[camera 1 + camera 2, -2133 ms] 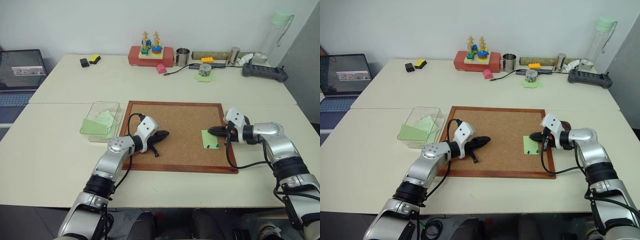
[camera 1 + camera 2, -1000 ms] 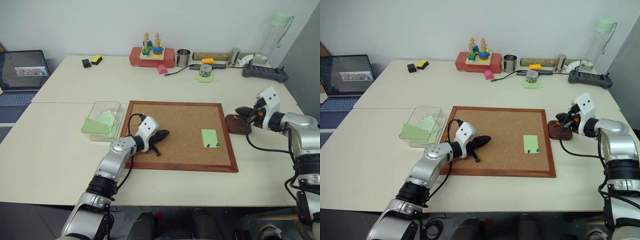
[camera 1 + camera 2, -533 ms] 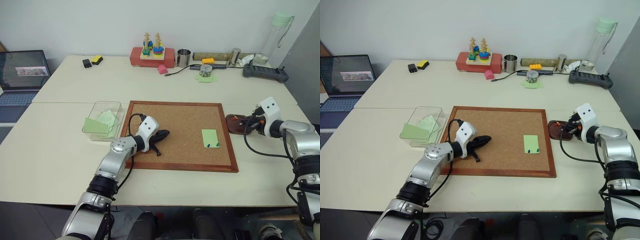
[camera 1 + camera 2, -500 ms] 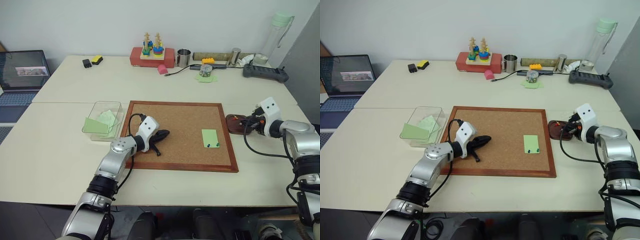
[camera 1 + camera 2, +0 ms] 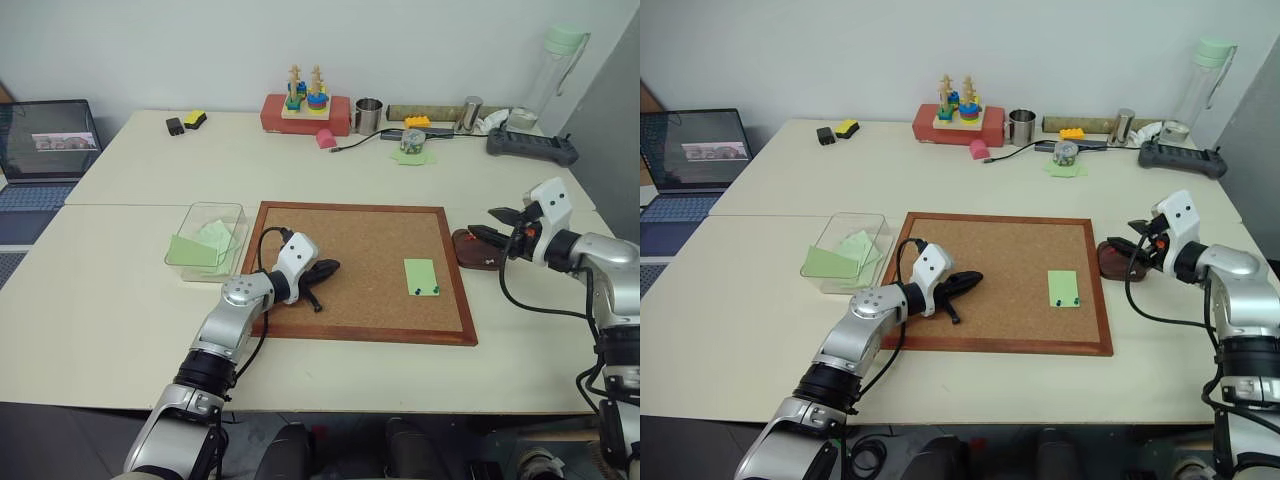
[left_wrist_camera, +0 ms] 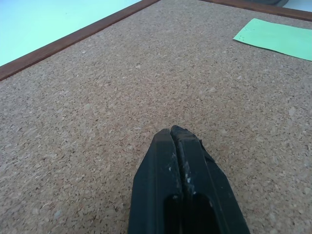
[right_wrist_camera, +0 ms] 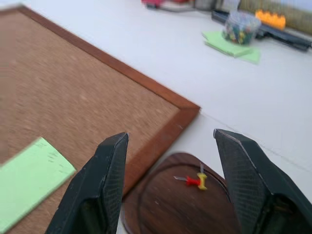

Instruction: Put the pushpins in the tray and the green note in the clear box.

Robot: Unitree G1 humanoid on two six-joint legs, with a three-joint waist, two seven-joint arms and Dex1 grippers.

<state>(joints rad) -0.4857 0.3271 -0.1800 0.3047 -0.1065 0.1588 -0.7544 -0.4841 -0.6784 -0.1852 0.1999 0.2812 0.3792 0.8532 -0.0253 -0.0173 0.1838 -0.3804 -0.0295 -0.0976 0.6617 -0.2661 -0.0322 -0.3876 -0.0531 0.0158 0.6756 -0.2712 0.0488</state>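
The green note (image 5: 421, 274) lies on the right part of the cork board (image 5: 350, 240), with the two dark pushpins (image 5: 417, 291) stuck at its near edge. Just off the board's right edge sits the dark wooden tray (image 5: 462, 240), and a red and yellow pin (image 7: 193, 181) lies in it. My right gripper (image 5: 493, 222) hovers open just above the tray, its fingers (image 7: 105, 175) empty. My left gripper (image 5: 325, 268) rests shut and empty on the board's left part. The clear box (image 5: 232, 212) stands left of the board with green papers inside.
Along the table's far edge stand a red toy block with rings (image 5: 303, 105), a metal cup (image 5: 366, 115), a small jar (image 5: 410, 140) on green paper, a power strip (image 5: 530, 147) and a bottle (image 5: 555, 70). A laptop (image 5: 45, 140) sits far left.
My right gripper went from the green note to the tray, opened over it, then drew back and up a little. The left arm has stayed still.
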